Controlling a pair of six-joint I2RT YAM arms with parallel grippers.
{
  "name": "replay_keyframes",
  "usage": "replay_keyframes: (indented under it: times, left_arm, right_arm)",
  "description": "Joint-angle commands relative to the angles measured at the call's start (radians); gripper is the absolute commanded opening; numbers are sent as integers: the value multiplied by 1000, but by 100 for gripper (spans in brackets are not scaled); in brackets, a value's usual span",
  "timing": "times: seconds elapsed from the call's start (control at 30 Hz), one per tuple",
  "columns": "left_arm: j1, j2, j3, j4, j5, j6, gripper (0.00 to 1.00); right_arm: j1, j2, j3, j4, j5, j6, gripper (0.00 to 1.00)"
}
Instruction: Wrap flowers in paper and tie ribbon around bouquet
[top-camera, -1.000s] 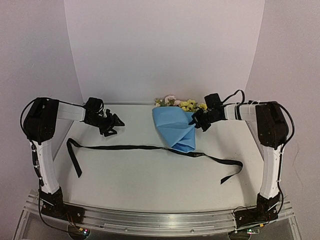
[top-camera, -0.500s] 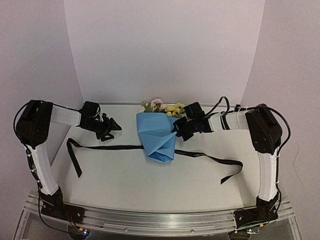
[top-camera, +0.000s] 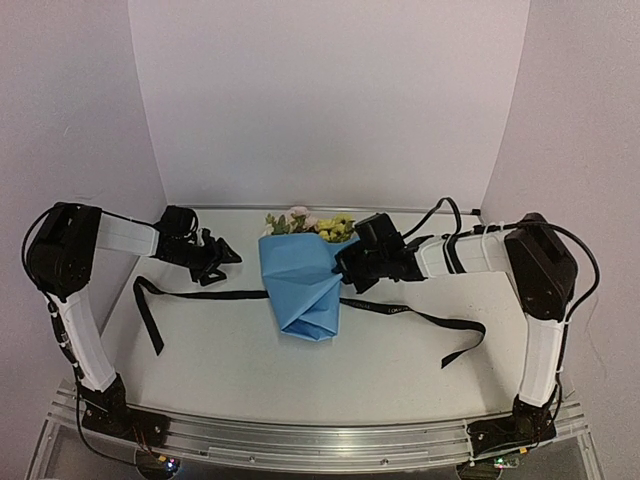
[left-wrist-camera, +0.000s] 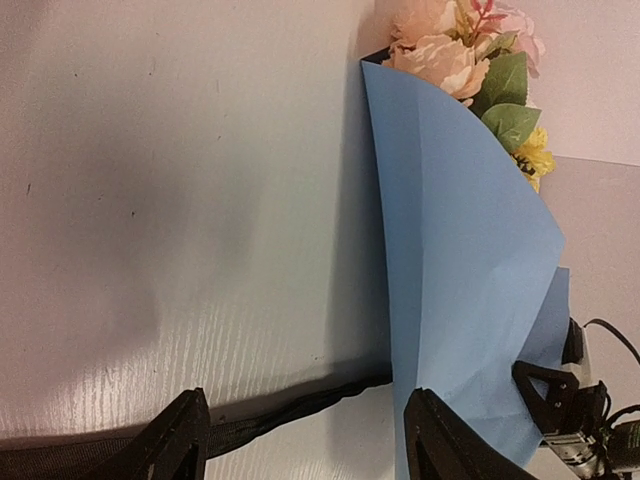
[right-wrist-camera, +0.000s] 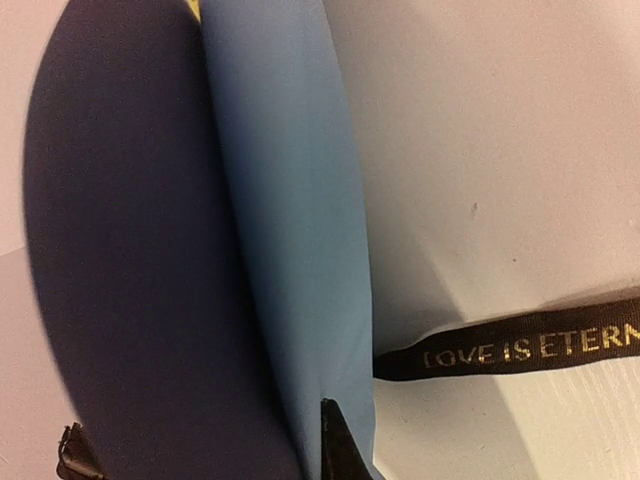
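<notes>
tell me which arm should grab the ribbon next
Probably left: the left gripper is open and free right by the ribbon, while the right gripper is shut on the paper.

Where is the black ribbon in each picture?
Top view: the ribbon lies left to right across the table, slipping under the blue paper.
Left wrist view: the ribbon runs along the bottom, up to the blue paper.
Right wrist view: the ribbon is at the lower right, with gold letters, meeting the blue paper.
Shared landmark: the blue paper.
</notes>
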Motion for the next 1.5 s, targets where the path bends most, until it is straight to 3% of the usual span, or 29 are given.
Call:
replay_keyframes:
  times: [0.0, 0.13, 0.2, 0.37, 0.5, 0.67, 0.93, 1.27, 1.4, 1.47]
  left_arm:
    - [-3, -59, -7, 37, -22, 2, 69]
    - [-3, -56, -15, 45, -26, 2, 69]
    - [-3, -51, -17, 51, -25, 2, 69]
    - [-5, -45, -5, 46, -33, 19, 69]
    - [-24, -59, 30, 15, -60, 51, 69]
    - [-65, -83, 60, -12, -71, 73, 67]
    - [-153, -93, 103, -1, -14, 70, 54]
    - [-310, 45, 181, 122, 160, 1, 36]
    - [-372, 116, 234, 158, 205, -19, 33]
    - [-389, 143, 247, 189, 225, -40, 32]
  right_arm:
    - [38, -55, -48, 78, 60, 39, 0]
    - [64, -43, -93, 120, 62, 69, 1]
    - [70, -37, -101, 129, 63, 56, 13]
    - [75, -65, -124, 129, 73, -21, 56]
    - [75, -112, -154, 120, 94, -70, 66]
    - [76, -166, -165, 62, 112, -144, 70]
    - [71, -202, -173, -82, 141, -262, 69]
    - [64, -205, -198, -152, 174, -366, 65]
    - [65, -190, -193, -169, 179, -397, 60]
    - [64, -190, -186, -182, 182, -409, 63]
